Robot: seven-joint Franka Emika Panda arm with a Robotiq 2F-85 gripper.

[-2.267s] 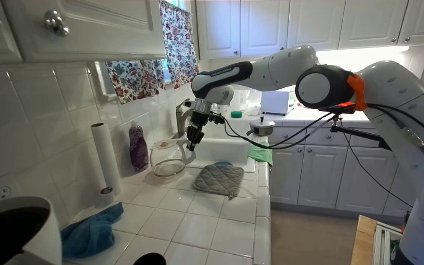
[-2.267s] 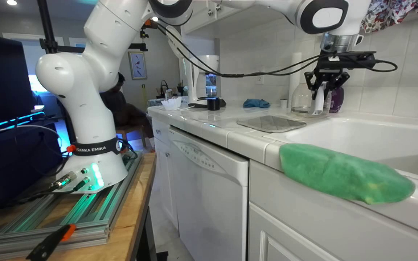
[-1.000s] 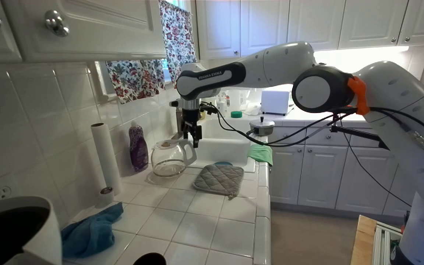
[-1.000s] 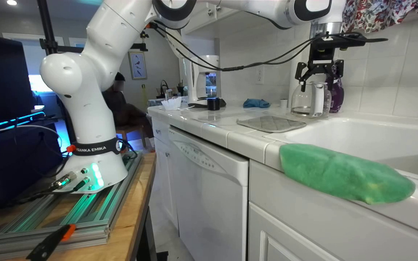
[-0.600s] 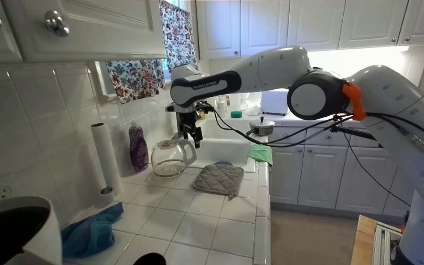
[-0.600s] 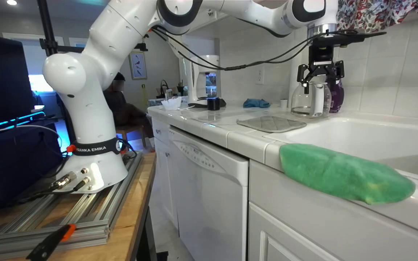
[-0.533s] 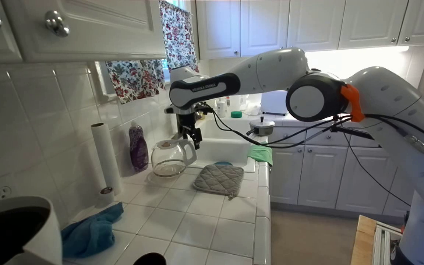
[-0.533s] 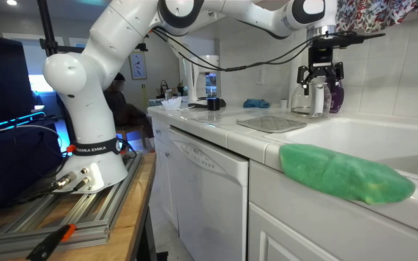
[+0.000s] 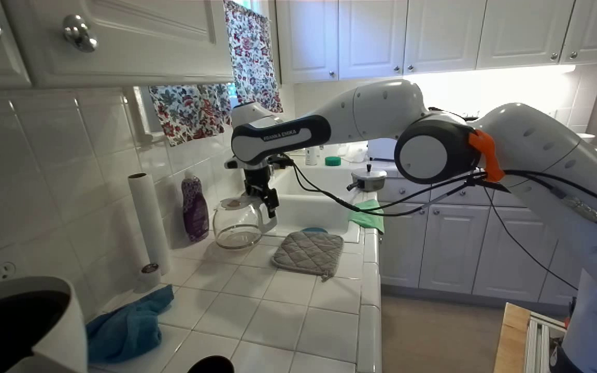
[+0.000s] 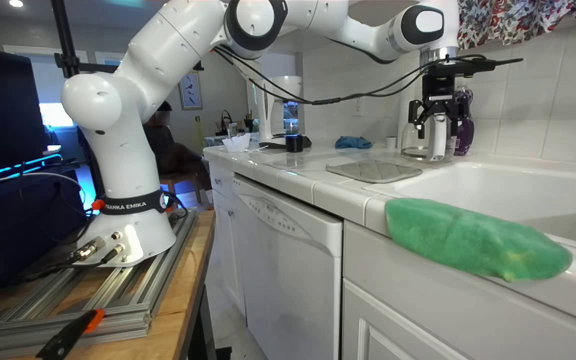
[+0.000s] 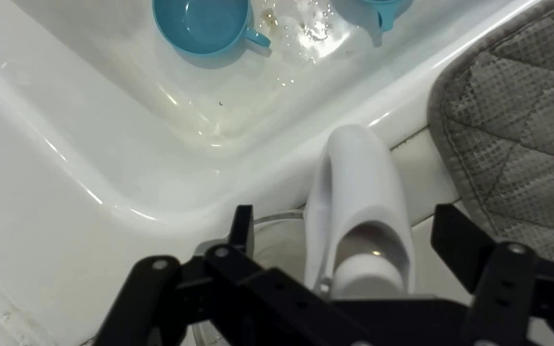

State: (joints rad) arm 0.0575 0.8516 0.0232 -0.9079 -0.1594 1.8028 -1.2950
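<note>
A glass coffee carafe with a white handle stands upright on the tiled counter beside the sink. My gripper points down over the handle, its jaws wide open on either side of it. In the wrist view gaps show between the handle and both black fingers, so neither appears to touch it. An exterior view shows the fingertips at the height of the handle's upper part. The carafe's glass body is mostly hidden under the gripper in the wrist view.
A grey quilted pot holder lies near the carafe. The sink holds blue cups. A purple soap bottle and a paper roll stand by the wall. A green cloth hangs over the sink's front edge.
My gripper, tilted at the handle at first, straightened and rose above it with jaws apart. Since then it has come down, and the jaws now flank the handle. The carafe's place looks unchanged lately.
</note>
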